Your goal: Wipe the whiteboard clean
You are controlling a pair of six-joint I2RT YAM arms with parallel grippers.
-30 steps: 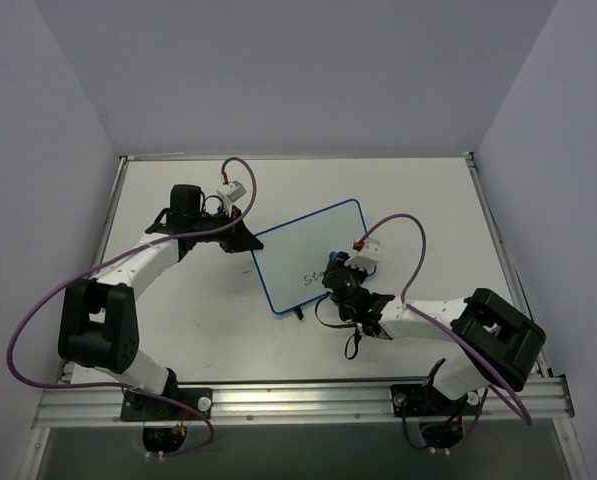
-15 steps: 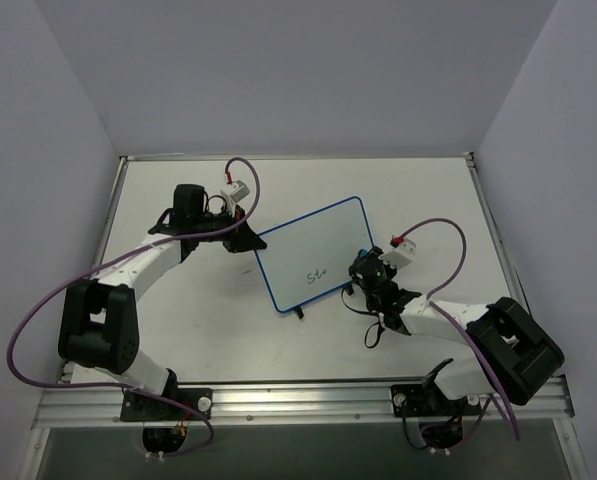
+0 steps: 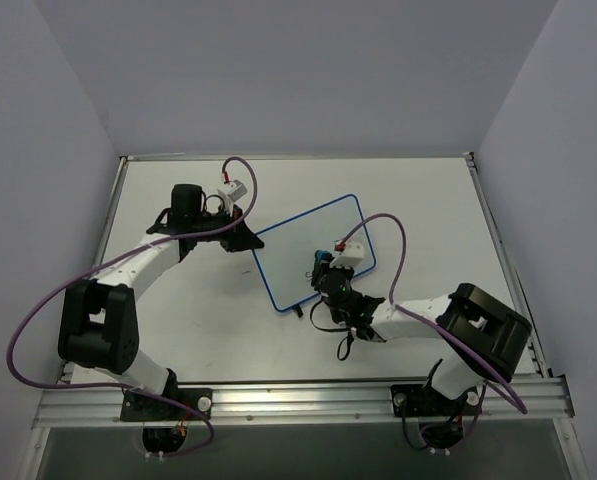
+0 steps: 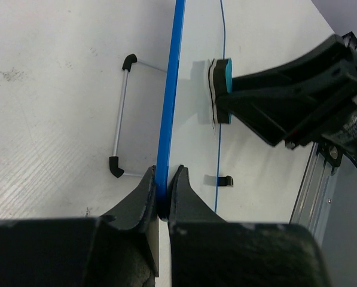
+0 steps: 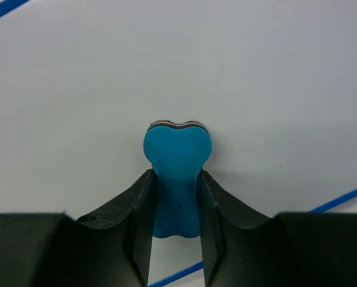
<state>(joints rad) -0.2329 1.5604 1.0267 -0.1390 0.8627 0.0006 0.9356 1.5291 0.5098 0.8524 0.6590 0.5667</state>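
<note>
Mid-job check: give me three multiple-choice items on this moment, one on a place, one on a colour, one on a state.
1. Where does the left end effector grip the whiteboard?
A. on its blue rim
B. on a black foot
C. in the middle of its white face

2. What colour is the eraser pressed against the board?
A. black
B. blue
C. red

3. What is the state of the right end effector?
A. open and empty
B. shut on the eraser
C. shut on the board's rim

Answers:
1. A, since the left wrist view shows both fingers pinching the blue edge.
2. B, since the right wrist view shows a blue block.
3. B, since its fingers squeeze the eraser from both sides.
</note>
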